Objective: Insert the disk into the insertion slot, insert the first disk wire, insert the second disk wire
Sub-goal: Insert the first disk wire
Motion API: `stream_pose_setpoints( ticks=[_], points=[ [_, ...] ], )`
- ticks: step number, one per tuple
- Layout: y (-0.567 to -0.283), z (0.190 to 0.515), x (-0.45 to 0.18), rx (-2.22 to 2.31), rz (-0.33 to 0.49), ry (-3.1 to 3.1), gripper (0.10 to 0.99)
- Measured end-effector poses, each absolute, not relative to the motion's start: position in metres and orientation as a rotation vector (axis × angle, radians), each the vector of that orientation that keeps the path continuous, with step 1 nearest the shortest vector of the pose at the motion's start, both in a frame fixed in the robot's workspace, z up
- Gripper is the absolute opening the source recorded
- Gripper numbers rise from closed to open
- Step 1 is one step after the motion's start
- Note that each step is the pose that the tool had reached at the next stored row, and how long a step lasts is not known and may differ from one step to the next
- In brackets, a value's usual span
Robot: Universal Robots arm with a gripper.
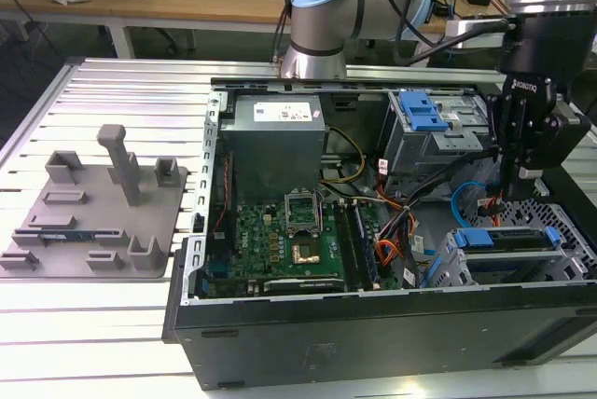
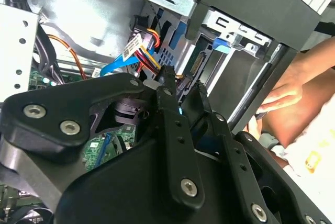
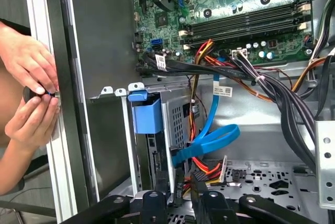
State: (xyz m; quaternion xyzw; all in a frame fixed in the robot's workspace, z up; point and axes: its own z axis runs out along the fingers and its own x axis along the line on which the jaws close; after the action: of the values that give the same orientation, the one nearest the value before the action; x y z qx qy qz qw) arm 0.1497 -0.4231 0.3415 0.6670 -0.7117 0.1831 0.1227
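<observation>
The gripper (image 1: 511, 189) hangs low inside the case at the exterior view's right, just beyond the far side of the drive cage. It is part shut; whether it is clamped on a plug cannot be told.

The slotted aluminium table (image 1: 121, 101) carries the open black computer case (image 1: 373, 334), which lies on its side. The motherboard (image 1: 298, 240) occupies the middle of the case. Near the front, at the exterior view's right, stands the insertion slot (image 1: 454, 254), a low perforated grey cage. The disk (image 1: 508, 239) lies inside it with its blue carrier uppermost, apparently seated.

In the first wrist view a flat blue data cable (image 3: 209, 140) and a bundle of red, yellow and orange power wires (image 3: 201, 167) loop beside the cage, close to the gripper. A person's hands (image 3: 29, 62) work at the case's outer edge, apart from the arm.

Assessment: the disk is likely rigid, fairly heavy, smooth-faced and sensitive to shock. The carrier's plastic side rails are the proper hold, not the label face or the connector end. The wires are limp, and their hard plugs offer the only firm grip.
</observation>
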Motion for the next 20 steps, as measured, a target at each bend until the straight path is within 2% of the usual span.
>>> stream_pose_setpoints(
  ticks=[12, 20],
  points=[
    [-0.4188, 0.3371, 0.1505, 1.955, 0.546, -2.063, 0.322],
    [-0.4183, 0.3367, 0.1500, 1.946, 0.585, -2.054, 0.322]
  ],
)
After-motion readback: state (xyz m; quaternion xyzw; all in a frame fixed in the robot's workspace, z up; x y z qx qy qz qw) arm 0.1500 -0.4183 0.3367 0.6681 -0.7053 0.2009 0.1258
